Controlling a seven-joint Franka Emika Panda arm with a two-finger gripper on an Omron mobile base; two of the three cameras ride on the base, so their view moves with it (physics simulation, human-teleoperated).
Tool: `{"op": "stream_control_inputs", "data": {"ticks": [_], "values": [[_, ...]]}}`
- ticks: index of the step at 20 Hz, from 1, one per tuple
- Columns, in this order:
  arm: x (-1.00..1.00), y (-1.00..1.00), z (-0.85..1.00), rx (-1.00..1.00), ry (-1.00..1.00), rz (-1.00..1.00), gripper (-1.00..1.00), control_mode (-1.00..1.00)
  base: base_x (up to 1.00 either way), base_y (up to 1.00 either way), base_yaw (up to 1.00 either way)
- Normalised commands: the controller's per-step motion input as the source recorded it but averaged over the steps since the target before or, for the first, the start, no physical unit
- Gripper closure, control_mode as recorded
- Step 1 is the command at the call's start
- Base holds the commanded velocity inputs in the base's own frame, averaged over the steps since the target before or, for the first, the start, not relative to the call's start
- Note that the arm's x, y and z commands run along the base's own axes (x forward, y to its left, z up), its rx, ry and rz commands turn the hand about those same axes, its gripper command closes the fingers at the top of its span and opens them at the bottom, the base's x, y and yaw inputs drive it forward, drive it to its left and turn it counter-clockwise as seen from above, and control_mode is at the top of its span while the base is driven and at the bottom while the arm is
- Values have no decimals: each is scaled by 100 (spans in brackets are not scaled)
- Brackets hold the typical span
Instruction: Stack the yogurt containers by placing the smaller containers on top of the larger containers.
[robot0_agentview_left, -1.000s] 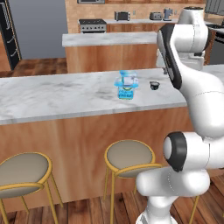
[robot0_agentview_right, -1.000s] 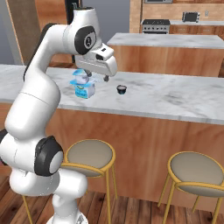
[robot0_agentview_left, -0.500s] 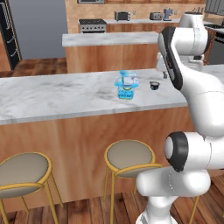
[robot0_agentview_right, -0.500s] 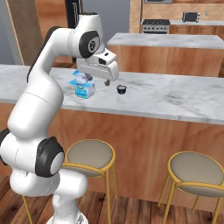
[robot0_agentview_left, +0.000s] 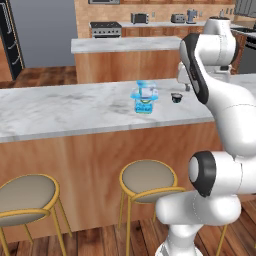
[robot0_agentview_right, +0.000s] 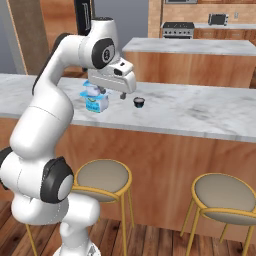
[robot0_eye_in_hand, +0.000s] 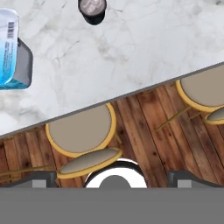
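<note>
The fingers (robot0_agentview_right: 121, 95) stand spread wide and hold nothing, hanging near the front edge of the marble tabletop (robot0_agentview_right: 200, 112), short of the stacked cups. The smaller yogurt cup (robot0_agentview_left: 147, 91) sits on top of the larger yogurt cup (robot0_agentview_left: 144, 105). A small dark cup (robot0_agentview_right: 139, 102) stands near them.

kitchen: marble counter (robot0_agentview_left: 60, 107), stools (robot0_agentview_left: 149, 180) (stove (robot0_agentview_left: 105, 29) behind)
</note>
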Motion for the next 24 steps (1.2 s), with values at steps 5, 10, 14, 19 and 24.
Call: {"op": "stream_control_inputs", "data": {"ticks": [5, 10, 14, 19, 24], "values": [[10, -2, -1, 0, 0, 4, -100, -100, 0, 0, 0], [3, -9, -6, 0, 0, 4, -100, -100, 0, 0, 0], [0, -9, -9, 0, 0, 3, -100, -100, 0, 0, 0], [2, -3, -12, 0, 0, 3, -100, -100, 0, 0, 0], [11, 0, -17, 0, 0, 3, -100, -100, 0, 0, 0]]}}
